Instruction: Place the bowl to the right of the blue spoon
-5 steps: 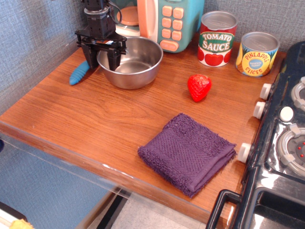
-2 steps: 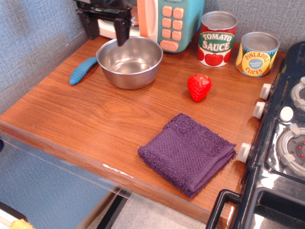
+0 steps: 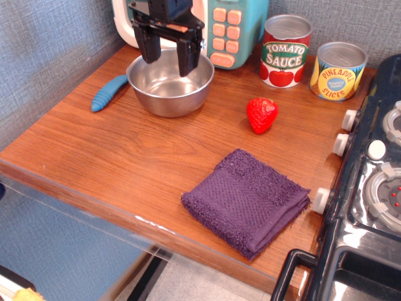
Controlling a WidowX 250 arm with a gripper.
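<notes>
Up front we've got the purple cloth [image 3: 246,202] and red strawberry [image 3: 262,115], same spots as before. Further back the bowl [image 3: 170,84] sits on the wooden counter [image 3: 113,157], just right of the blue spoon [image 3: 107,93], whose metal head is hidden behind the bowl. What's changed: the gripper [image 3: 168,61] has slid right and now hangs over the bowl's back half, fingers apart, holding nothing. Its upper part is cut off at the top, in front of the toy microwave [image 3: 229,28].
</notes>
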